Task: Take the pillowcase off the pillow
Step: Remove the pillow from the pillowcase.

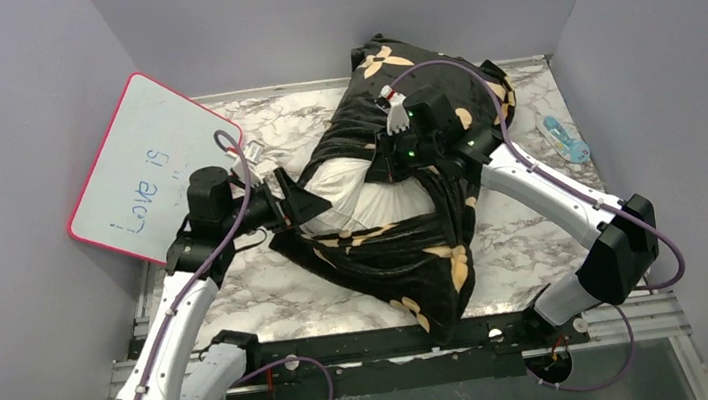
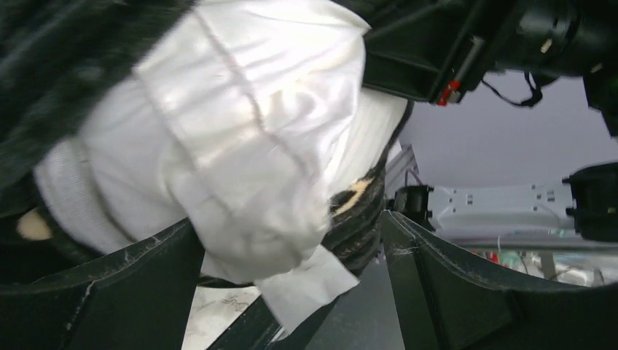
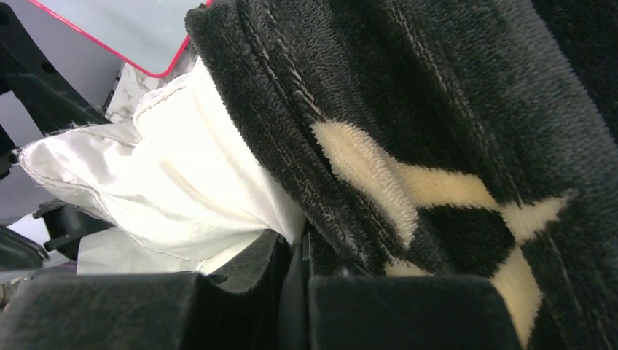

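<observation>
Now, left gripper (image 2: 288, 226): I see its fingers spread, the pillow (image 2: 218, 131) corner between them.
And right gripper (image 3: 299, 270): I see it clamped on the pillowcase (image 3: 452, 109) hem.

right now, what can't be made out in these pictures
Top view: the writing on the whiteboard is too small to read fully.
Top view: most of the pillow is hidden inside the pillowcase.
Top view: the blue item by the right wall is too small to identify.
</observation>
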`<state>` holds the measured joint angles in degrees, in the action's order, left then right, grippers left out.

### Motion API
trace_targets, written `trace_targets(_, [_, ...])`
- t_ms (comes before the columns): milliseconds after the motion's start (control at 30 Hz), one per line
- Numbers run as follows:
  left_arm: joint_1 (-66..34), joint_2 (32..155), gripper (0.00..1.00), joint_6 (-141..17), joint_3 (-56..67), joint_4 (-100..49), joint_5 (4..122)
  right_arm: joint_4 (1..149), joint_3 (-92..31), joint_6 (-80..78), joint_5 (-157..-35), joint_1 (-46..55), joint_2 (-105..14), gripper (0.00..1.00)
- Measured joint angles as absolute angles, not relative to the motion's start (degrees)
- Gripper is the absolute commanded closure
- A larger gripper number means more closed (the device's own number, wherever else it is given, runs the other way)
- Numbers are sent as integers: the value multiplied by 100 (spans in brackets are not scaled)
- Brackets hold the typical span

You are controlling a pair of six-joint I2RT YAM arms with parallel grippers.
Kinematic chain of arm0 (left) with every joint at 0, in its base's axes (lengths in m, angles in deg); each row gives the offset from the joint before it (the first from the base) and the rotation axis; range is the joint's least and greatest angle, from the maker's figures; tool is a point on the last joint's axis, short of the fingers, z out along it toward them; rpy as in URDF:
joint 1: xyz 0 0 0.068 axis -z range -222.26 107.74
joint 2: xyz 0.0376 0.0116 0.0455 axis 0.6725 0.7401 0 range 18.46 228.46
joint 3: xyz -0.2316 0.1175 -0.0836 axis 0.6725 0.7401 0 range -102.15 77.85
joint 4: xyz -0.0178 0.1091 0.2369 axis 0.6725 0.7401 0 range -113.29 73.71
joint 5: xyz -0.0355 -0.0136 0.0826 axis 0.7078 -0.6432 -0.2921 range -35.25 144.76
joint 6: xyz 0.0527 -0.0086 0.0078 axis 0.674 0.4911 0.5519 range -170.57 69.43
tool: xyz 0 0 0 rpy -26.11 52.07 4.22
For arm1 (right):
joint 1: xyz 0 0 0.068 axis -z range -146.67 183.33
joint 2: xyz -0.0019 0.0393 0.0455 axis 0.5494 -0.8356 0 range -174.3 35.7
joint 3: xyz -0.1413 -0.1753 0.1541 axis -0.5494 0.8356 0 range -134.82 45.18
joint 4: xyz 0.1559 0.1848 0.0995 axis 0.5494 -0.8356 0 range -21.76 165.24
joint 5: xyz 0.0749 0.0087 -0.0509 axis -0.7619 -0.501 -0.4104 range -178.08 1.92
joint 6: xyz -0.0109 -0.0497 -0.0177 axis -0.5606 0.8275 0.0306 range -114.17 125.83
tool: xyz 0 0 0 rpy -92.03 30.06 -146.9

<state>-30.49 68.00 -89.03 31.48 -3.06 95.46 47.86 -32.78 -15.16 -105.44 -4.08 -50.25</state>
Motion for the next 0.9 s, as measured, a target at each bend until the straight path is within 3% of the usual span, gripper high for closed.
trace_targets(67, [-2728,6948,28,-8857,3078,-391,9518,4810,-3293,-1518,-10638,-406,-5073,89])
trace_targets(167, [-2241,7300,67,-8800,3043,-476,9258,4799,-3343,-1509,-10769,-406,-5121,82])
trace_targets(267, [-2075,7587,97,-8780,3043,-430,8860,4681,-3389,-1442,-10857,-406,-5123,66])
trace_targets(367, [-2048,7748,100,-8783,2993,-341,8578,4616,-3389,-1302,-10907,-432,-5034,44])
trace_targets(467, [-2037,7934,100,-8719,2717,-183,8445,4618,-3120,-1055,-10966,-459,-4607,35])
trace_targets(667, [-1989,8181,100,-8612,2370,-28,8362,4598,-2290,-559,-11342,-467,-3410,33])
trace_targets(900, [-1989,8282,100,-8571,2258,169,8285,4448,-1837,-124,-11589,-603,-3307,32])
